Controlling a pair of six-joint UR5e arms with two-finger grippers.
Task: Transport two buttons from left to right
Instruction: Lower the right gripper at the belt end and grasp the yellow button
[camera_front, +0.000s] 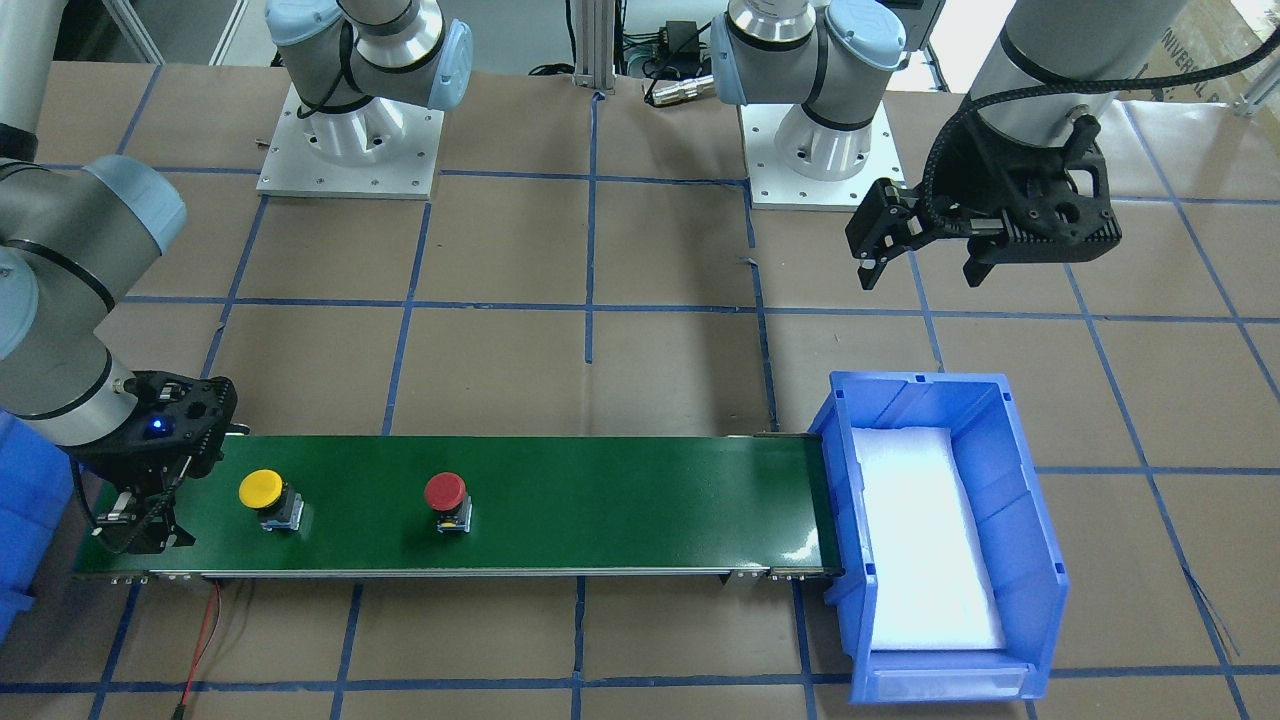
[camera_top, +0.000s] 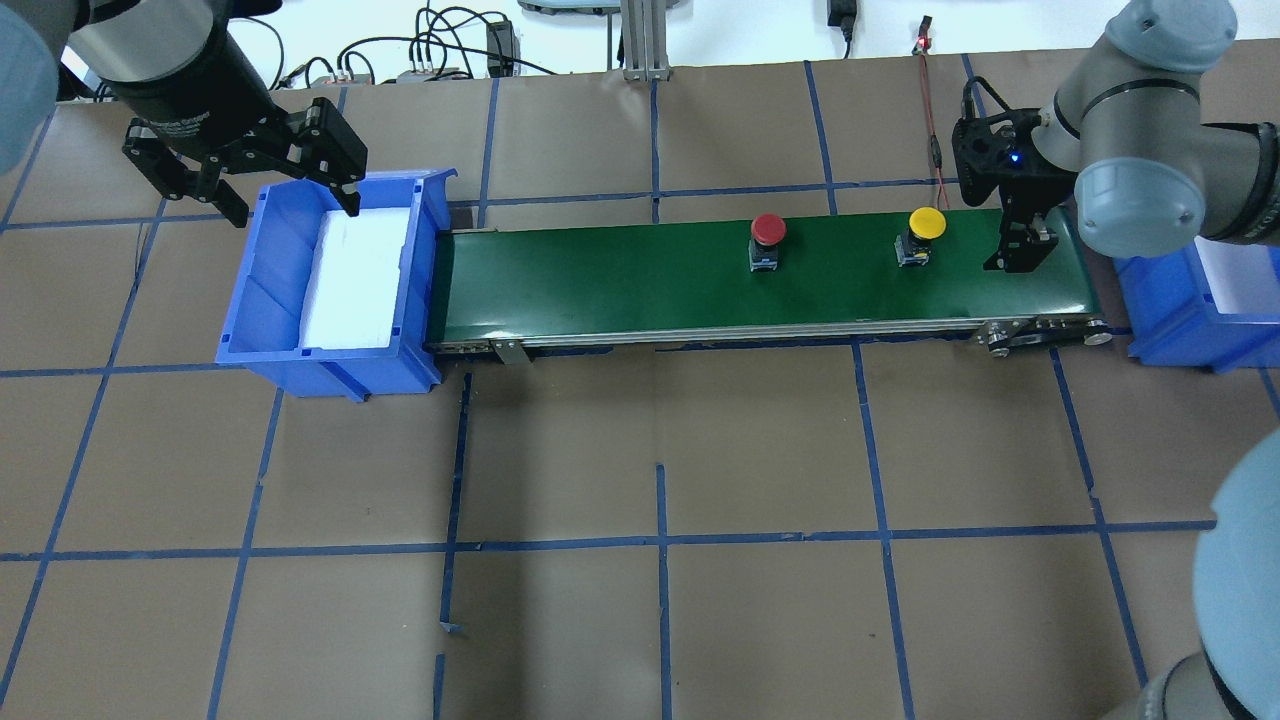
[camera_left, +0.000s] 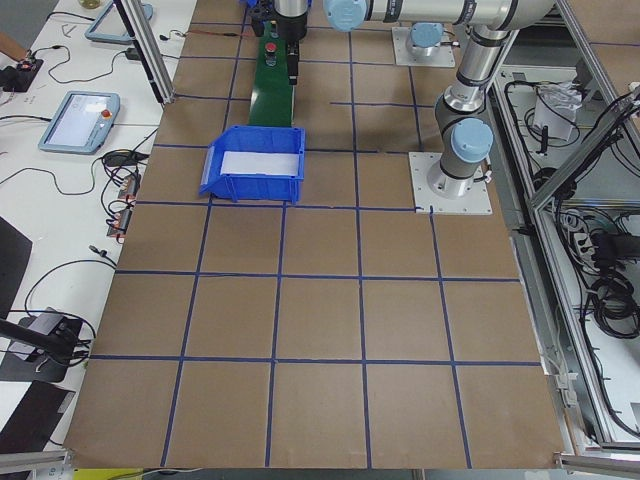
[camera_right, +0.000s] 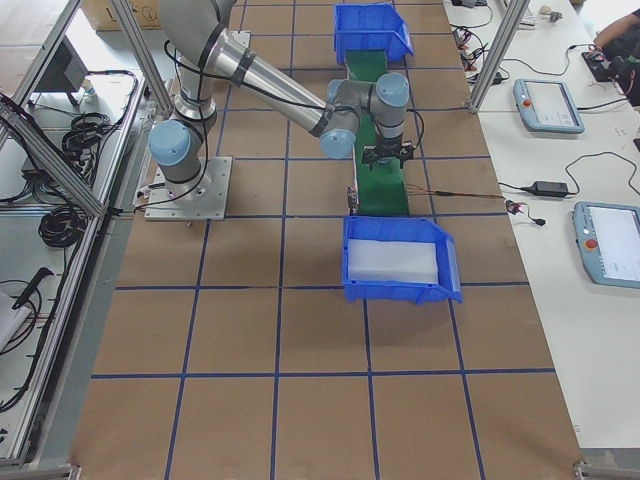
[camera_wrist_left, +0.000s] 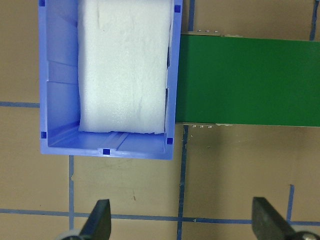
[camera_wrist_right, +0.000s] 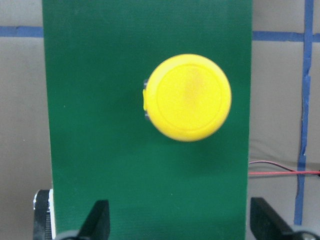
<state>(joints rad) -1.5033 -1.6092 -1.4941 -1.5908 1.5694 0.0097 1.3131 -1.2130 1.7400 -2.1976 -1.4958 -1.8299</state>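
A red button (camera_front: 445, 492) (camera_top: 768, 229) stands upright near the middle of the green conveyor belt (camera_front: 620, 490) (camera_top: 620, 270). A yellow button (camera_front: 262, 488) (camera_top: 926, 223) stands upright nearer the belt's end on my right. My right gripper (camera_front: 145, 535) (camera_top: 1018, 262) is open and empty over that end, just to the right of the yellow button (camera_wrist_right: 189, 97), apart from it. My left gripper (camera_front: 920, 275) (camera_top: 295, 205) is open and empty, raised beside the far side of the blue bin (camera_front: 1030, 520) (camera_top: 260, 270). In the left wrist view its fingers (camera_wrist_left: 102, 217) are spread wide.
The blue bin (camera_wrist_left: 55, 75) at the belt's end on my left holds a white foam pad (camera_wrist_left: 125, 65). A second blue bin (camera_top: 1170, 320) with a white pad stands past the belt's other end. A red-and-black wire (camera_front: 205, 640) trails from the belt. Arm bases stand behind the belt.
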